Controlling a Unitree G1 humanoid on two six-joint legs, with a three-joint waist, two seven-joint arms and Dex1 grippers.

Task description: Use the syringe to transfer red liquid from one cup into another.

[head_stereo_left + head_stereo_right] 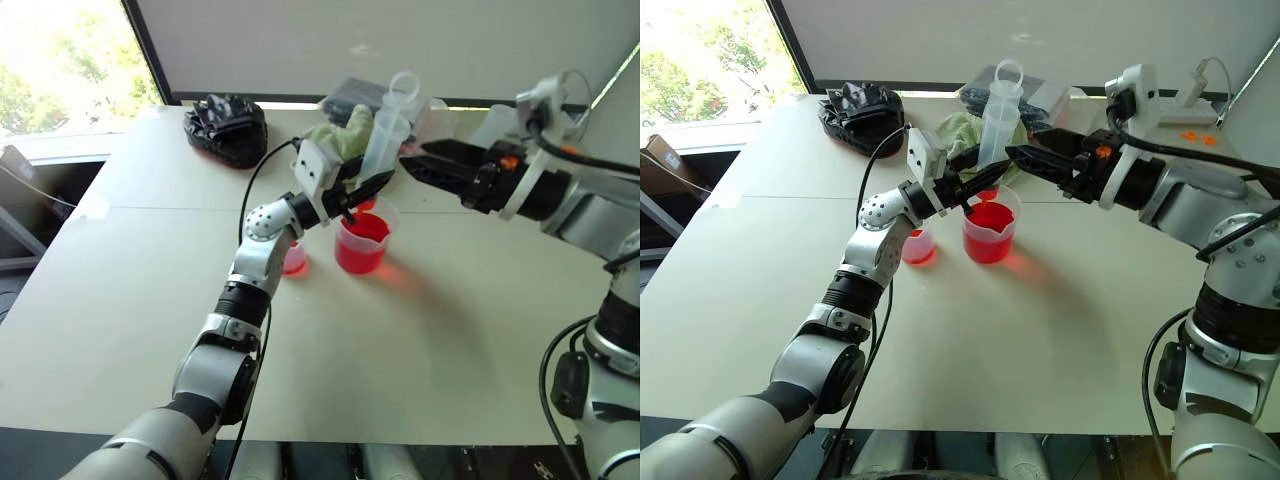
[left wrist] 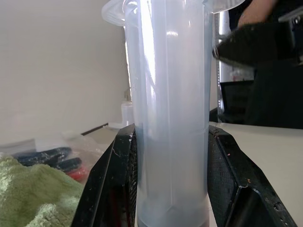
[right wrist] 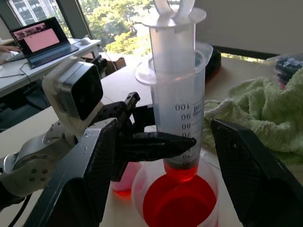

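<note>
Syringe (image 3: 176,85): clear ribbed plastic barrel, clamped by left gripper (image 3: 156,142), over beaker (image 1: 988,232); right gripper (image 1: 1025,158) spread empty at 3 o'clock.

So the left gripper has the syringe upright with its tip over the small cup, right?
Not quite. The left gripper does hold the syringe upright, but its tip is over the big beaker of red liquid, not the small cup; the right wrist view shows it.

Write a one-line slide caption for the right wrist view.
Left gripper holds the syringe upright over the beaker of red liquid, right gripper's fingers open nearby.
</note>
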